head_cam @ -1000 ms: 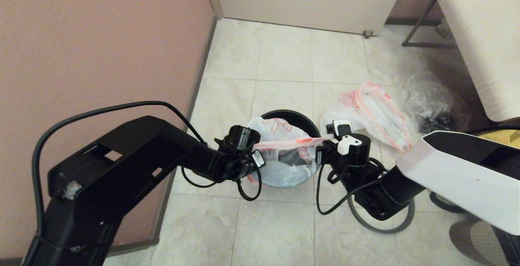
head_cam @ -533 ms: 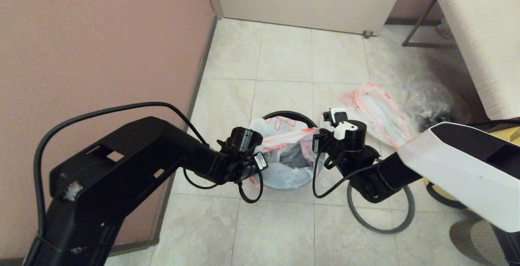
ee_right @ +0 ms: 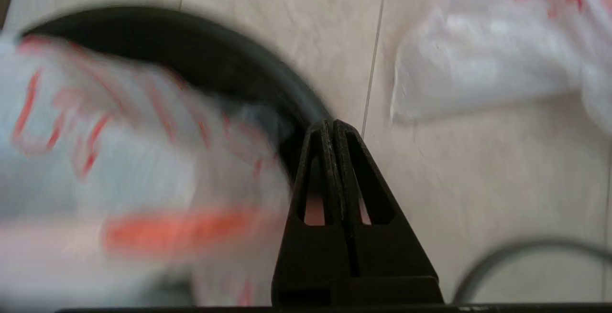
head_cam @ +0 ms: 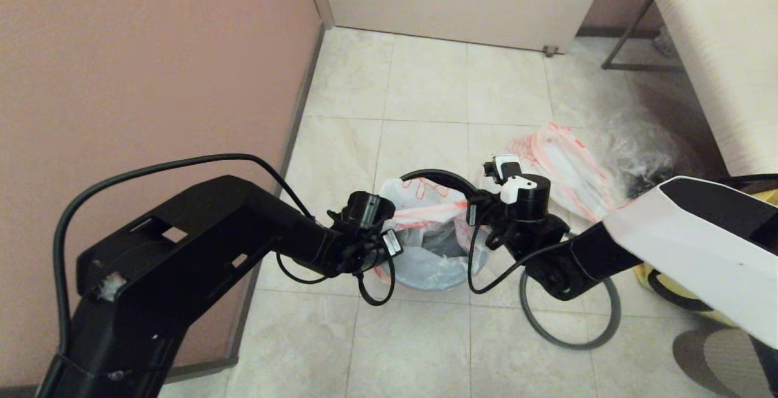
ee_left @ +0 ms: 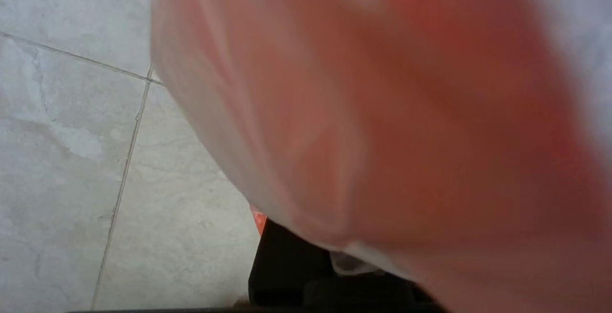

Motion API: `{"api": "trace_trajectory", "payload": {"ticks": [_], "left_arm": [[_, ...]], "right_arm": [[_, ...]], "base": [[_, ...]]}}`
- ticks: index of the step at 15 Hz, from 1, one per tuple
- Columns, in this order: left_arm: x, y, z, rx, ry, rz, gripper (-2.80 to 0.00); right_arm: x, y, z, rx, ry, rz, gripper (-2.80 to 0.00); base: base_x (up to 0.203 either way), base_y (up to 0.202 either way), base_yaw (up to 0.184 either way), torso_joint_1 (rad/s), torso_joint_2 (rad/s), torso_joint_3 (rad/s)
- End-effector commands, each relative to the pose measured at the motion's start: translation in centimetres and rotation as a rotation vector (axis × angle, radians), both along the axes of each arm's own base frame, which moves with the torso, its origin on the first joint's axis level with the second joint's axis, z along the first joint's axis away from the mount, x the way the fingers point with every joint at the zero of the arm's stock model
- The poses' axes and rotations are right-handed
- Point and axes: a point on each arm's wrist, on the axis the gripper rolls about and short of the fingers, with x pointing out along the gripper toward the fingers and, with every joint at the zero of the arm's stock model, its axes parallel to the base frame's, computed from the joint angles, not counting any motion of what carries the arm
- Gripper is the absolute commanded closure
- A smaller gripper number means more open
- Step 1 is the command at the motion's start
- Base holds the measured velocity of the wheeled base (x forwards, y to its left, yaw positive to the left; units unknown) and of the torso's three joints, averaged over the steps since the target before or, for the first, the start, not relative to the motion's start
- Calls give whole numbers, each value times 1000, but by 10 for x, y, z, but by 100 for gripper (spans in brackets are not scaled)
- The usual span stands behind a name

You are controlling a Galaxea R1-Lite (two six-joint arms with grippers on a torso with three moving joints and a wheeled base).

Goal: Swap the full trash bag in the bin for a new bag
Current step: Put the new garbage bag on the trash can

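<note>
The new bag (head_cam: 419,200), white with orange lettering, hangs over the mouth of the black bin (head_cam: 434,175), its orange edge stretched between both grippers. My left gripper (head_cam: 388,220) is shut on the bag's near-left edge. In the left wrist view the bag's film (ee_left: 382,112) covers almost everything above one black finger (ee_left: 287,265). My right gripper (head_cam: 475,208) is shut on the bag's right end at the bin's right rim. Its closed tips (ee_right: 333,124) sit against the bin rim (ee_right: 191,59). The full trash bag (head_cam: 562,167) lies on the floor to the right.
A grey hoop (head_cam: 571,322) lies on the tiles under my right arm. A clear crinkled bag (head_cam: 644,146) and a yellow bag (head_cam: 668,291) sit further right, beside a pale bench (head_cam: 717,51). A brown wall (head_cam: 152,82) runs along the left.
My right gripper has moved only a little, still at the bin's right rim. The bag's edge between the grippers has shortened and bunched. The left arm has barely moved.
</note>
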Motion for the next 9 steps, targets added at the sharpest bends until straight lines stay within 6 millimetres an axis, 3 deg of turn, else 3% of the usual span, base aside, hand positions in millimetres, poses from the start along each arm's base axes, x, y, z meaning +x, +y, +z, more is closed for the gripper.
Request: {"api": "trace_trajectory", "payload": {"ticks": [1,4,5,9], "left_arm": [[0,-1,-1,-3,-1,3,0],[0,-1,2,-7,-8,3,0],[0,-2,2,-7,-8,1,0],[-1,-4,3,-8,-11,-2,0]], "right_arm": [[-22,-3,18,16,-4,13,0],[-64,-6,19,-9,65,54,0],[-73,2,17,-19,83,81,0],[-94,16,11,-5,134,133,0]], "base": [[0,0,0,0,0,0],[0,0,0,0,0,0],[0,0,0,0,0,0],[0,0,0,0,0,0]]}}
